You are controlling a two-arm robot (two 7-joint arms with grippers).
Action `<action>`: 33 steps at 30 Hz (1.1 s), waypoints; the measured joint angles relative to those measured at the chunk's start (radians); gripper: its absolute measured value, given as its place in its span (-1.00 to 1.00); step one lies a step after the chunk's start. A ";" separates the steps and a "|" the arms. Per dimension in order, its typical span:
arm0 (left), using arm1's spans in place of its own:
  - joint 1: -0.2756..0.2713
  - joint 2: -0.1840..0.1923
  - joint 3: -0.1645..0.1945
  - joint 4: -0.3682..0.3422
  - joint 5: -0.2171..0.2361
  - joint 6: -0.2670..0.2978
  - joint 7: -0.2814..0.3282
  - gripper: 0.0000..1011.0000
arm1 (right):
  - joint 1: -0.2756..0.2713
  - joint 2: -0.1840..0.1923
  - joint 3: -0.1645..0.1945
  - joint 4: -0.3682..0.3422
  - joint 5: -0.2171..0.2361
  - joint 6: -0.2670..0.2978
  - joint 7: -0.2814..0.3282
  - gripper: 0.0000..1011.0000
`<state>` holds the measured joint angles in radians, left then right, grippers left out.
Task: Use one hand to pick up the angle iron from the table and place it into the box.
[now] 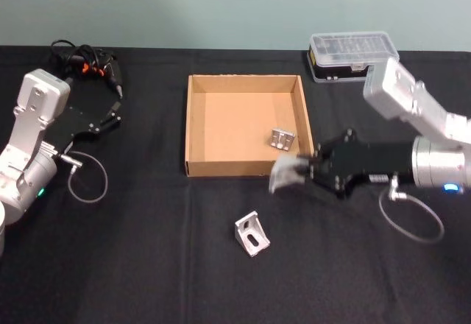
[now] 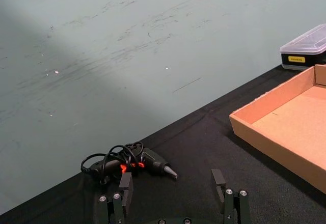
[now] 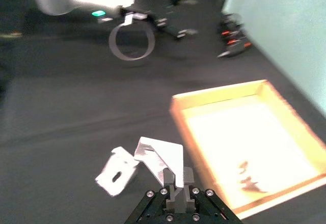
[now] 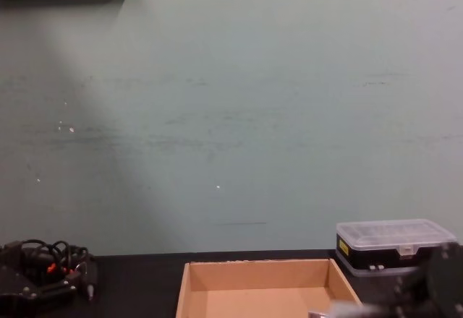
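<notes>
My right tool (image 1: 307, 169) is clamped shut on the angle iron (image 1: 288, 174), a pale L-shaped metal bracket. It hangs at the 5 o'clock corner of the box (image 1: 193, 125), just outside the near wall. From the wrist, the bracket's smooth bent face (image 3: 160, 158) rises straight out of the closed fingers.

The box is a shallow tan cardboard tray, square-cornered with low walls, on the matte black counter (image 1: 147, 265). On its floor, toward 4 o'clock, lies a second angle iron (image 1: 282, 139) with slots cut in its face. A third angle iron (image 1: 252, 233), silvery and slotted, sits on the counter at 6 o'clock from the box, well apart from it.

My left tool (image 1: 114, 114) rests at the box's 9 o'clock, fingers apart and empty. A black and red glue gun with a coiled cord lies at its 11 o'clock. A black case with a clear ribbed lid (image 1: 352, 55) stands at the box's 1 o'clock.
</notes>
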<state>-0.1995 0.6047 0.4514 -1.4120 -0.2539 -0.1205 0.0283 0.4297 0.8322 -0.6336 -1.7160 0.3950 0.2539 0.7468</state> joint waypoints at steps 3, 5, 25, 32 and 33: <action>0.000 0.000 0.000 0.000 0.000 0.000 0.000 0.98 | 0.011 -0.021 0.009 0.019 -0.013 -0.007 -0.030 -0.79; 0.000 0.000 0.000 0.000 0.000 0.000 0.000 0.98 | 0.022 -0.044 0.015 0.040 -0.031 -0.015 -0.055 -0.79; 0.000 0.000 0.000 0.000 0.000 0.000 0.000 0.98 | 0.158 -0.288 0.006 0.341 -0.195 -0.060 -0.188 -0.79; 0.000 0.000 0.000 0.000 0.000 0.000 0.000 0.98 | 0.205 -0.357 -0.018 0.448 -0.236 -0.082 -0.178 -0.79; 0.000 0.000 0.000 0.000 0.000 0.000 0.000 0.98 | 0.209 -0.363 -0.020 0.459 -0.240 -0.084 -0.176 -0.79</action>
<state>-0.1995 0.6047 0.4514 -1.4120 -0.2539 -0.1205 0.0283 0.6389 0.4688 -0.6539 -1.2569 0.1553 0.1698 0.5707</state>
